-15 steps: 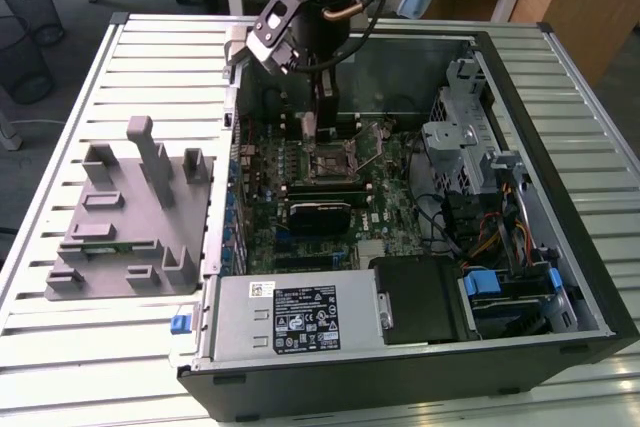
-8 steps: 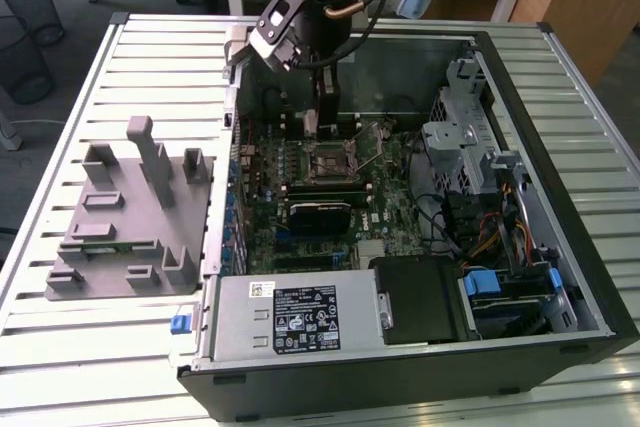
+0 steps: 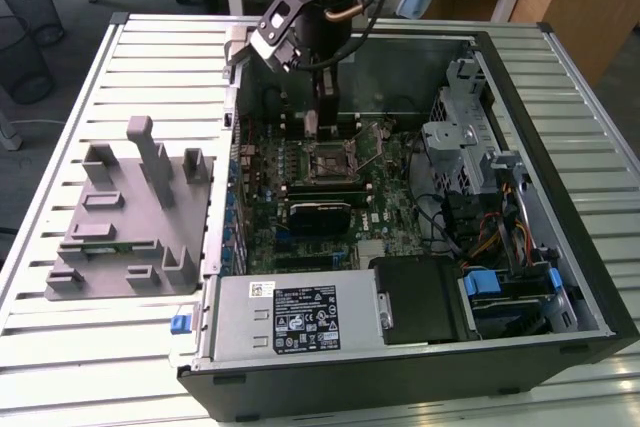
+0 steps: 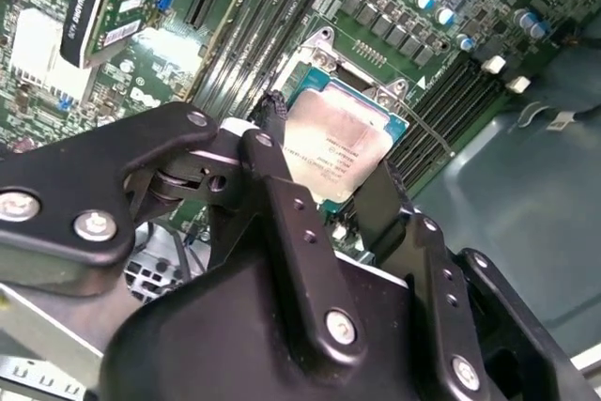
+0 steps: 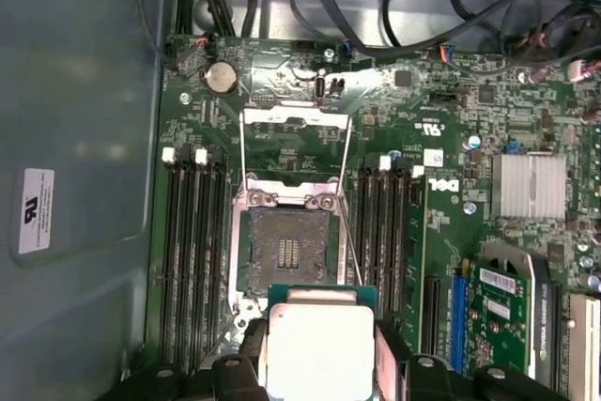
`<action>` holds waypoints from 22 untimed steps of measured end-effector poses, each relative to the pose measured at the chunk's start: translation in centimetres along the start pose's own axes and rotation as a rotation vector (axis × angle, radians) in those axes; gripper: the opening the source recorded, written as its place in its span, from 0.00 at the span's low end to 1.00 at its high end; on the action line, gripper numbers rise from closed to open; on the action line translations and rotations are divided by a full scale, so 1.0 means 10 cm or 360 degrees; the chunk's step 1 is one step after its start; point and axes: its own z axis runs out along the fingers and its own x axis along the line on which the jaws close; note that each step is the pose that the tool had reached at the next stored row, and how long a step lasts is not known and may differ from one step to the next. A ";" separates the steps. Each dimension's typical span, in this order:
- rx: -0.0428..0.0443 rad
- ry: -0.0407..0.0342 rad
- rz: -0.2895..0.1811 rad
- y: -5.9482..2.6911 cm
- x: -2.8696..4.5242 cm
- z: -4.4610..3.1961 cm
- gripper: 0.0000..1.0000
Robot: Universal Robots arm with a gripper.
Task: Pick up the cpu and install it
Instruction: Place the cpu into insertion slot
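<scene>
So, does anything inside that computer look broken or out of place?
Nothing stands out. The socket is bare, with its metal frame flipped open, and the cpu is gripped by its edges in the end effector. No loose or damaged parts show.

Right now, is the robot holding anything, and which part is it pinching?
Yes. The gripper holds the cpu. Its jaws pinch two opposite side edges of the chip, near the open socket.

Bright, even light, with white glare on the motherboard (image 4: 178, 49).
</scene>
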 end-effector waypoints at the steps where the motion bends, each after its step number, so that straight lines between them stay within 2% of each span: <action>1: 0.0000 0.0000 -0.0015 0.001 0.001 0.010 0.54; 4: -0.0001 0.0001 -0.0039 0.021 0.010 0.040 0.54; 13: -0.0001 0.0001 -0.0039 0.110 0.078 0.093 0.54; 22: -0.0001 0.0001 -0.0039 0.168 0.097 0.182 0.54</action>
